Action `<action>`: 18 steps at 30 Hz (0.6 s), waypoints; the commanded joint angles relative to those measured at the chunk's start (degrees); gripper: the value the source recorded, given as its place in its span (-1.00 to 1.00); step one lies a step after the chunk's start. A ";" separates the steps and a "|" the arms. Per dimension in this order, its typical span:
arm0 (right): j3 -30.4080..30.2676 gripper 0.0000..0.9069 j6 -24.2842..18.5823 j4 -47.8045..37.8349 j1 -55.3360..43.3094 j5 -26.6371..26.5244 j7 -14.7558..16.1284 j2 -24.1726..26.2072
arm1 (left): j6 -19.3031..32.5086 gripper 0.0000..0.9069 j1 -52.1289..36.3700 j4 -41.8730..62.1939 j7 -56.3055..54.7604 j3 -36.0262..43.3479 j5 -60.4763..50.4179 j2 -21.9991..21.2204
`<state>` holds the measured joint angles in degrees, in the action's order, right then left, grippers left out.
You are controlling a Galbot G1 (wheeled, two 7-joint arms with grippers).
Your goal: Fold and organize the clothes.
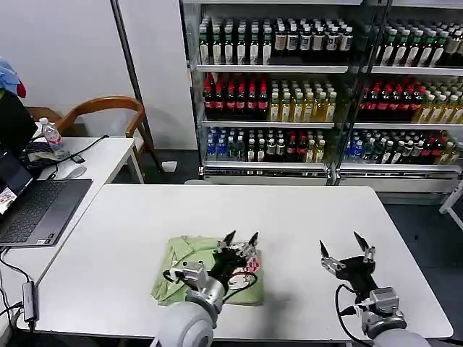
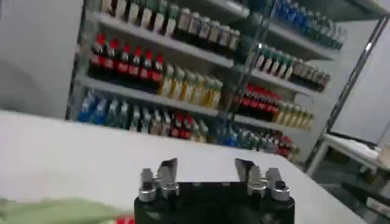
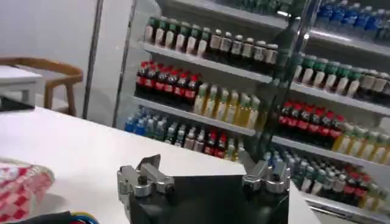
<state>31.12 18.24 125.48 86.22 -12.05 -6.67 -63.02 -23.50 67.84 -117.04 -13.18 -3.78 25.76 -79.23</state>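
- The clothes [image 1: 189,269] lie in one light green bundle on the white table [image 1: 304,217], toward its near edge and on the robot's left half; a patch of red-and-white check [image 1: 249,266] shows at the bundle's right end.
- The bundle looks roughly squared off but lumpy, so I'd judge the folding is partway or nearly done, with tidying and placing left.
- The left gripper [image 1: 241,239] hangs over the right end of the bundle, fingers spread wide and pointing up and away, with nothing between them.
- From its own wrist camera the same wide gap shows, green cloth [image 2: 55,210] lying below and beside it; I can't tell whether the gripper body touches the fabric.
- The right gripper [image 1: 347,251] hovers over bare table to the right, well apart from the clothes, its fingers also wide and empty.
- Its wrist camera catches the checked cloth [image 3: 21,189] off to one side.
- Next, I'd guess a gripper needs to tip down to a cloth edge and pinch it to flatten or move the pile.
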 commanded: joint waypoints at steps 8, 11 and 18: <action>-29.33 1.00 -1.27 -12.02 -15.94 5.46 3.72 -8.60 | 15.77 1.00 17.28 -0.59 12.38 -43.23 -6.04 17.82; -33.75 1.00 -1.11 -15.72 -18.15 6.33 4.36 -9.49 | 16.15 1.00 19.31 -0.51 12.54 -44.49 -6.37 18.76; -38.89 1.00 0.82 -20.82 -21.83 6.24 6.90 -8.64 | 15.77 1.00 20.23 -1.11 12.50 -42.72 -7.72 16.96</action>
<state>5.70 17.74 112.72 71.59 -7.41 -2.79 -70.54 -10.49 82.42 -117.90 -3.00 -36.37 19.58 -65.45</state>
